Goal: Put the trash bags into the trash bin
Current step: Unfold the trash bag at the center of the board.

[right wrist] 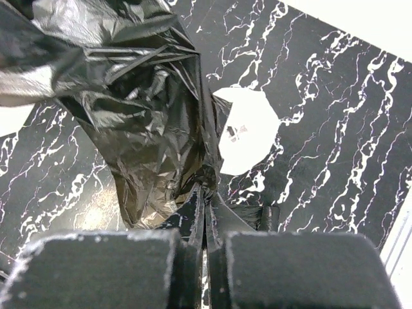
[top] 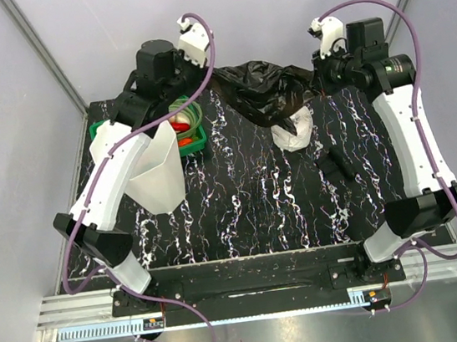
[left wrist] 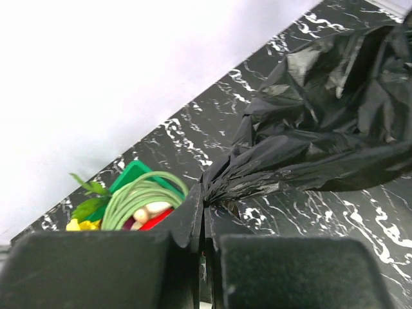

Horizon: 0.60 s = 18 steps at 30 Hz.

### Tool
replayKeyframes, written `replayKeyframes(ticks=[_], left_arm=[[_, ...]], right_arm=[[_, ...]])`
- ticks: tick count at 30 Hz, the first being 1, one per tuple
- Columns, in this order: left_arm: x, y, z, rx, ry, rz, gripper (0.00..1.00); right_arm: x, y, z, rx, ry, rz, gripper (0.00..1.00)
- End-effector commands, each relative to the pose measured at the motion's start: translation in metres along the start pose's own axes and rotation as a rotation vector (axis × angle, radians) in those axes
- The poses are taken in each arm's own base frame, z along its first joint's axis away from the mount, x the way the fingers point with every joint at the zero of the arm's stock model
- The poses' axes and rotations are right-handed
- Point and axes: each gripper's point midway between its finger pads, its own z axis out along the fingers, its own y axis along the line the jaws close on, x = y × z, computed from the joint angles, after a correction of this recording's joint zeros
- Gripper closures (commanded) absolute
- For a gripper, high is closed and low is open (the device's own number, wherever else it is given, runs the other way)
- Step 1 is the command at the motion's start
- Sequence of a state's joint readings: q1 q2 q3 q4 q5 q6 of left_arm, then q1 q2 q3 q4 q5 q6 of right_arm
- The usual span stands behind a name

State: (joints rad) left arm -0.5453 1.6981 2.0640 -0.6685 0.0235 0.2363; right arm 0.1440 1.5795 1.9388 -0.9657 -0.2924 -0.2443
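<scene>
1. Black, thin, glossy plastic-film trash bag [top: 264, 90] is held crumpled between both grippers over the far part of the black, white-veined marbled surface [top: 259, 209].
2. One gathered edge of the bag is pinched by the left gripper [left wrist: 205, 209], whose jaws are pressed together on the film.
3. Another bunched edge is clamped by the right gripper [right wrist: 206, 193], likewise closed on the film.
4. The tall white translucent tapering trash bin [top: 158, 176] is seen at the left of the surface, partly covered by the left arm [top: 115, 173]. The bag is kept outside it, off to its right.
5. A green basket of toy vegetables [top: 195, 137] is set just beside the bin, on its far side.
6. A white rounded roll of plastic [top: 295, 134] is seen on the surface just near of the bag, and a small black object [top: 337, 163] is seen closer to the right arm [top: 414, 138].
</scene>
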Motion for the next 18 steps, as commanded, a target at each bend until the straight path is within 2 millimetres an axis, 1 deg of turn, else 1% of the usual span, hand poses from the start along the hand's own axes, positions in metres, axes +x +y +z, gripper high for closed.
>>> replayKeyframes(ticks=[1, 4, 7, 11, 13, 16, 18], left_arm=[[-0.047, 0.04, -0.042, -0.161, -0.164, 0.016, 1.0], [-0.056, 0.049, -0.057, -0.204, -0.183, 0.045, 1.0], [-0.054, 0.056, -0.066, -0.225, -0.169, 0.064, 1.0], [-0.055, 0.057, -0.083, -0.23, -0.174, 0.077, 1.0], [-0.059, 0.056, -0.094, -0.227, -0.189, 0.083, 1.0], [-0.07, 0.062, -0.121, -0.255, -0.233, 0.088, 1.0], [-0.079, 0.068, -0.141, -0.283, -0.268, 0.084, 1.0]], right_arm=[[-0.03, 0.016, -0.038, -0.024, -0.134, -0.076, 1.0], [-0.03, 0.028, -0.045, -0.08, -0.148, -0.081, 0.99], [-0.021, 0.048, -0.047, -0.191, -0.126, -0.084, 1.0], [-0.025, 0.064, -0.057, -0.281, -0.142, -0.096, 1.0], [-0.033, 0.076, -0.064, -0.347, -0.162, -0.112, 1.0], [-0.056, 0.094, -0.079, -0.45, -0.219, -0.115, 1.0], [-0.072, 0.101, -0.082, -0.491, -0.245, -0.106, 1.0]])
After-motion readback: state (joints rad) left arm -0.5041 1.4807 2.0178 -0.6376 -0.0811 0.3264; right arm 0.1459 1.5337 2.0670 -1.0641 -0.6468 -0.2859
